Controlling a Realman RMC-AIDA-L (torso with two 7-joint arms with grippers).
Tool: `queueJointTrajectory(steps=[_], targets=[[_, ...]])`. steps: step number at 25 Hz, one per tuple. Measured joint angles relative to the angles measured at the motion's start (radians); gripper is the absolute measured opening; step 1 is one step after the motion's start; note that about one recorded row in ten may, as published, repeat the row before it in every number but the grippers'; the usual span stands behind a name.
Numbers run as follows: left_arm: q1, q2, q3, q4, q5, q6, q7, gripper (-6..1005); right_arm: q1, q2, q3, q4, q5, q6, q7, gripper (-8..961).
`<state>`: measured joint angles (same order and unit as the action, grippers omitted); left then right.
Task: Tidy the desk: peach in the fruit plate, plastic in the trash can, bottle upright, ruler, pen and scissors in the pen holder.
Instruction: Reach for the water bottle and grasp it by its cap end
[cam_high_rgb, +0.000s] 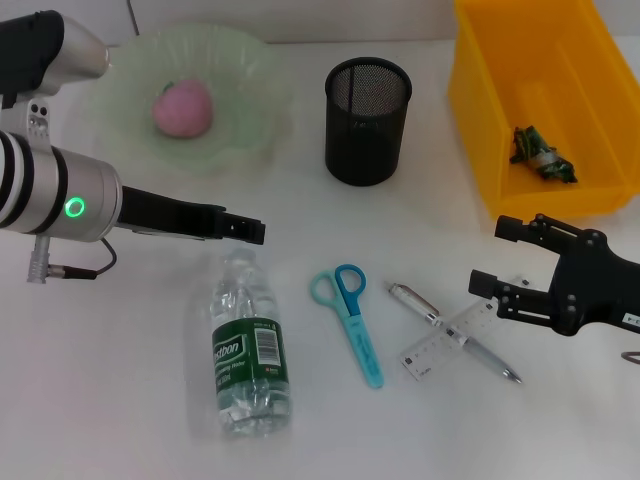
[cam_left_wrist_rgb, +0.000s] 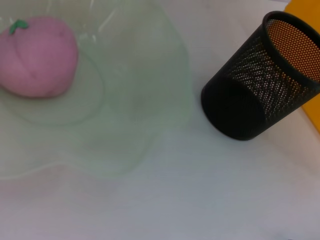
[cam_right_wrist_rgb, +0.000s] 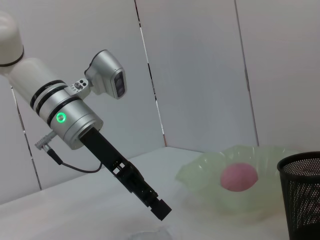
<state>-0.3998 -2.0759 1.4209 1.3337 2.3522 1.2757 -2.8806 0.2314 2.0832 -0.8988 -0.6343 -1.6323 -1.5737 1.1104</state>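
Bottle (cam_high_rgb: 249, 345) lay on its side on the white desk (cam_high_rgb: 120, 400), cap toward the left gripper (cam_high_rgb: 245, 229), long axis running away from the robot toward its own body edge. The left gripper hovered just above and beyond the cap end, fingers spread and holding nothing; it was clearly the nearer arm, and righting the bottle looked like the step in hand. The right gripper (cam_high_rgb: 492, 260) hung with jaws spread and empty, just beside the ruler (cam_high_rgb: 447, 344) and pen (cam_high_rgb: 455, 334), which lay crossed and touching, with the scissors (cam_high_rgb: 351, 318) between them and the bottle.

The green fruit plate (cam_high_rgb: 250, 120) held the pink peach (cam_high_rgb: 183, 109), so that item seemed settled. The yellow trash can (cam_high_rgb: 480, 120) held a crumpled green plastic wrapper (cam_high_rgb: 541, 155). The black mesh pen holder (cam_high_rgb: 368, 120) stood upright between plate and bin; nothing showed inside it.

A grasp would likely need the left fingers to come down across the bottle's neck.
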Motion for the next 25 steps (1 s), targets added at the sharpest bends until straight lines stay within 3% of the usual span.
queueJointTrajectory(steps=[25], targets=[[-0.046, 0.004, -0.051, -0.127, -0.012, -0.005, 0.001, 756, 0.005, 0.001, 0.000, 0.011, -0.008, 0.000, 0.000, 821]])
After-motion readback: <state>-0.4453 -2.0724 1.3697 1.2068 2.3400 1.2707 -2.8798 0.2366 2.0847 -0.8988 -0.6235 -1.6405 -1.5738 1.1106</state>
